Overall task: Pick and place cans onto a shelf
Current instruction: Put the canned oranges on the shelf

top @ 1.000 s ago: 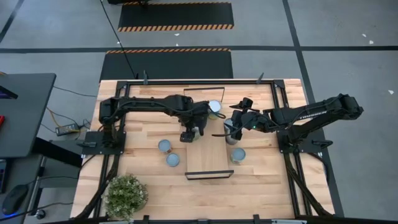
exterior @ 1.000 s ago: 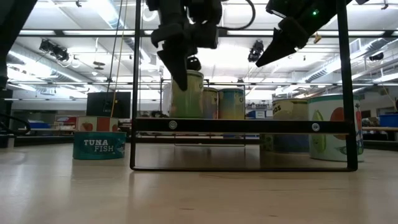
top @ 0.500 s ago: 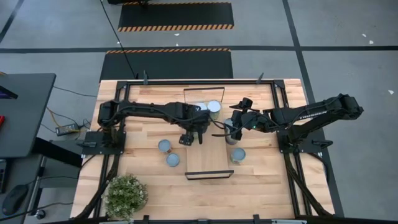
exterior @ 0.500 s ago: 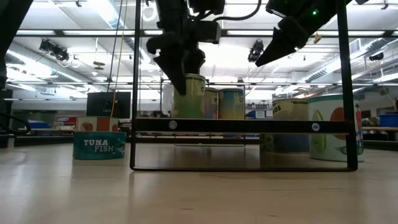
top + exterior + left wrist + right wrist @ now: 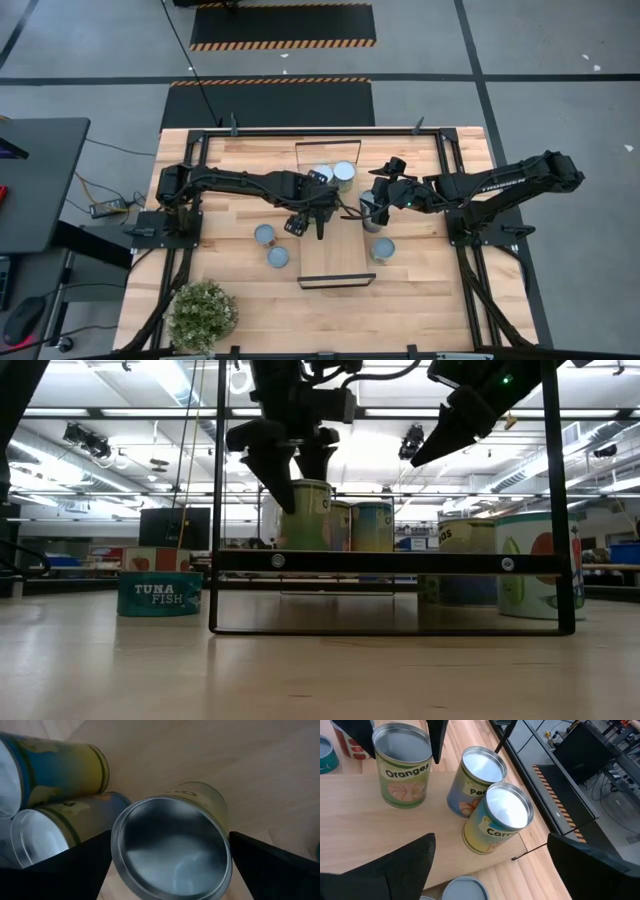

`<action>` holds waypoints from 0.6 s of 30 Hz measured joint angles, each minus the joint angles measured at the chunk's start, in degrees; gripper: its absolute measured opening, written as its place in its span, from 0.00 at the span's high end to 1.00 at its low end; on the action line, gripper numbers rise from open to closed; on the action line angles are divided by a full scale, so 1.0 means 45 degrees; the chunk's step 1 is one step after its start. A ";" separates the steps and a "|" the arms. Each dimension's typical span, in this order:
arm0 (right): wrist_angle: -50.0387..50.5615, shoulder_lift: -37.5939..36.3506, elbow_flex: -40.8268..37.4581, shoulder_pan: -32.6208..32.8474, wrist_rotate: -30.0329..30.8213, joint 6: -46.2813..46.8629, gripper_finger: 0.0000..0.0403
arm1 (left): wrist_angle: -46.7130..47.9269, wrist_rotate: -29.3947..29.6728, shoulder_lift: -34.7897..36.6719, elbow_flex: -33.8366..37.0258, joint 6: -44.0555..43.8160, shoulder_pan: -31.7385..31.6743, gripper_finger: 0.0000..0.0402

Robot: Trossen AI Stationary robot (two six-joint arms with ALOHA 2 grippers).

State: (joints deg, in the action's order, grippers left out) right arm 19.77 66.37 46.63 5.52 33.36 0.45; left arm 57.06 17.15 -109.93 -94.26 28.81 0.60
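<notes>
The shelf [image 5: 338,250] is a light-wood board lying near-to-far across the table's middle, with a black end frame [image 5: 390,561] in the low view. Three cans stand on it: "Oranges" [image 5: 402,770], and two more [image 5: 477,777] [image 5: 500,820] at its far end. My left gripper [image 5: 310,218] is open, and its fingers stand on either side of the Oranges can's top [image 5: 170,850]. My right gripper [image 5: 366,212] is open and empty, hovering by the shelf's right edge above a can [image 5: 462,891] on the table.
Two short cans [image 5: 265,234] [image 5: 278,256] sit on the table left of the shelf, one of them a tuna can [image 5: 160,592]. Another can [image 5: 382,249] stands right of the shelf. A bushy plant [image 5: 203,313] is at the near left corner.
My left gripper has opened and let go of the Oranges can, which stays upright on the shelf. The fingers are now spread beside its top.
</notes>
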 joint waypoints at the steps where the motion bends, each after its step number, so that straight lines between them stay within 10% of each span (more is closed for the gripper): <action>1: 0.0000 0.0000 0.0000 0.0000 0.0001 0.0004 0.03 | -0.0024 0.0000 0.0000 0.0000 0.0068 0.0000 0.01; 18: -0.0110 0.0000 0.0000 0.0000 -0.0004 -0.0006 0.03 | -0.1537 -0.0053 0.0015 0.0005 0.2202 -0.0154 0.01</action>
State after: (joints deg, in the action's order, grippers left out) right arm 19.27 66.37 46.63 5.52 33.34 0.43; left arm 50.15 16.91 -109.86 -94.24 38.72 -0.09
